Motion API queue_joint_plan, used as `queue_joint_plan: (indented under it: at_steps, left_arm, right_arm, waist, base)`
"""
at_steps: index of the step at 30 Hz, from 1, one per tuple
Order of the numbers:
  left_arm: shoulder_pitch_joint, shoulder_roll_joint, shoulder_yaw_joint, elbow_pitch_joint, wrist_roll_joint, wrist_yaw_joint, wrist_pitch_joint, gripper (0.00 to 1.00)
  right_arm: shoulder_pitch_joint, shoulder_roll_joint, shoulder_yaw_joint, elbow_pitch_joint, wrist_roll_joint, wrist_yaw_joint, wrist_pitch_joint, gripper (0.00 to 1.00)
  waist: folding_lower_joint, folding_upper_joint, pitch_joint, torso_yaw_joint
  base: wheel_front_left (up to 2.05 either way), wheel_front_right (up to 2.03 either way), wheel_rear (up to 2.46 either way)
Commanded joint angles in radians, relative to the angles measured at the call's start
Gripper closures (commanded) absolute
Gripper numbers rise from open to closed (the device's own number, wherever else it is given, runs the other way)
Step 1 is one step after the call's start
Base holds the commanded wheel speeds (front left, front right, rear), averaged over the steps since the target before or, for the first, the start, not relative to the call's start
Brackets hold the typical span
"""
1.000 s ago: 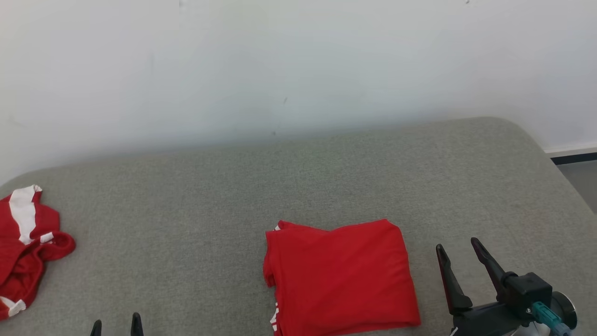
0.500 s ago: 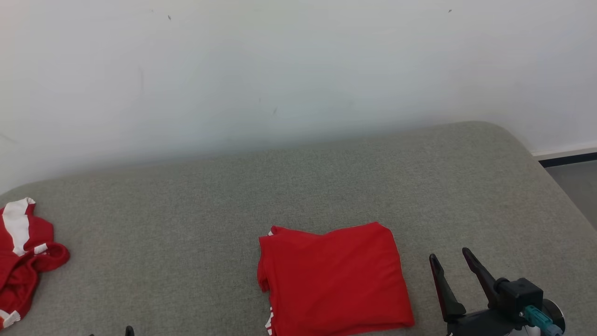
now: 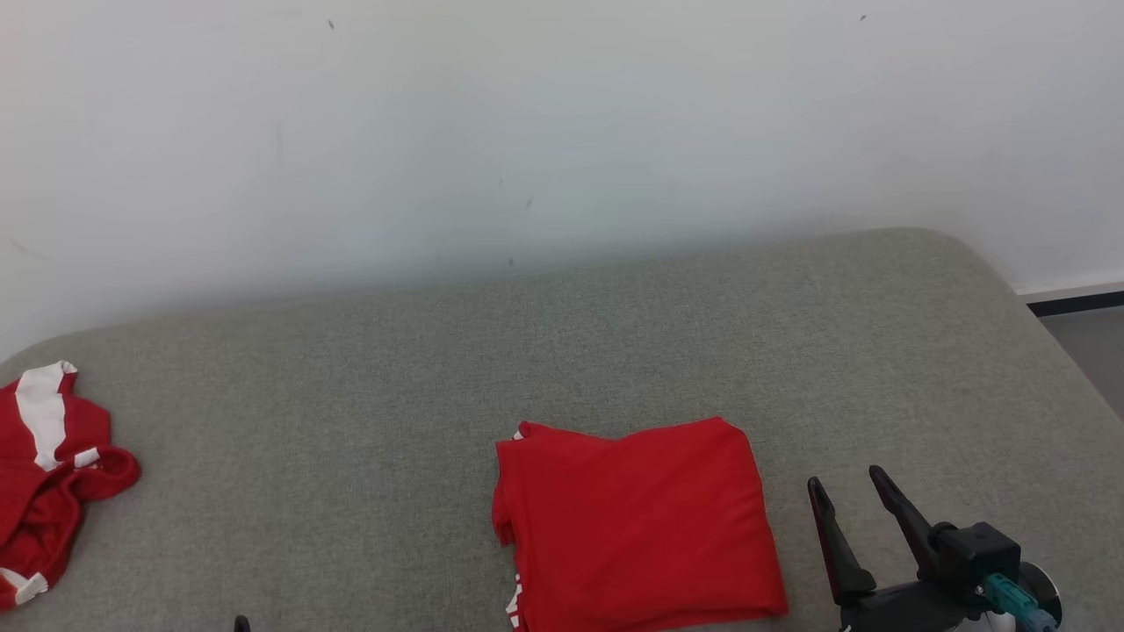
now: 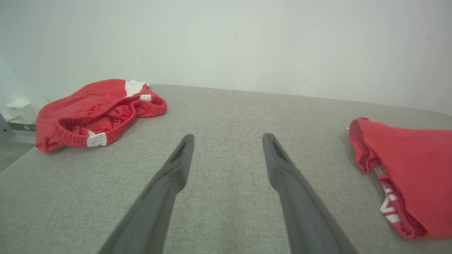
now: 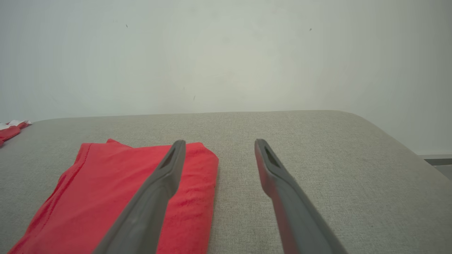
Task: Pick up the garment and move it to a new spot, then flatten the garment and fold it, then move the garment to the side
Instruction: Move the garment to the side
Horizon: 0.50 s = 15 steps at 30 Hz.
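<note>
The garment (image 3: 637, 522) is red and lies folded into a neat rectangle on the grey padded surface (image 3: 369, 386), near its front middle. White stripes peek out at its left edge. The left wrist view has the folded garment (image 4: 406, 165) off to the right, and the right wrist view has it (image 5: 106, 190) at the lower left. My right gripper (image 3: 844, 477) hovers open just right of it, and in its own view the right gripper (image 5: 219, 142) has its left finger over the garment's right edge. My left gripper (image 4: 229, 135) is open above bare fabric, empty.
A second red garment with white trim (image 3: 48, 474) lies crumpled at the far left edge, and the left wrist view shows this crumpled piece (image 4: 91, 109) ahead on the left. A white wall (image 3: 562, 132) backs the surface. The surface rounds off at its right corner (image 3: 1036, 298), with floor (image 3: 1093, 338) beyond.
The head view has shifted slightly. Both grippers sit a little lower in it, the left now just a fingertip at the bottom edge. Both garments lie as before.
</note>
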Motion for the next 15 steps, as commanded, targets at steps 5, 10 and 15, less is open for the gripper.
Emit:
queue_joint_plan:
  at_steps: [5, 10, 15]
  left_arm:
    - [-0.004, -0.002, 0.006, 0.002, 0.006, -0.005, -0.003, 0.0]
    - [-0.01, -0.002, 0.006, 0.003, 0.003, -0.007, -0.003, 0.0]
    - [-0.012, -0.002, 0.004, 0.001, 0.005, -0.006, -0.003, 0.0]
  right_arm:
    - [-0.006, 0.009, -0.001, 0.006, 0.003, -0.002, -0.008, 0.0]
    - [-0.01, 0.01, -0.005, 0.011, 0.002, -0.002, -0.007, 0.0]
    - [-0.016, 0.009, -0.014, 0.014, -0.008, -0.002, -0.008, 0.0]
  waist:
    - [-0.0001, 0.0, 0.004, 0.008]
    - [-0.0001, 0.0, 0.008, 0.014]
    - [-0.0001, 0.0, 0.009, 0.02]
  base:
    - [0.0, 0.0, 0.0]
    - [0.0, 0.0, 0.0]
    - [0.0, 0.0, 0.0]
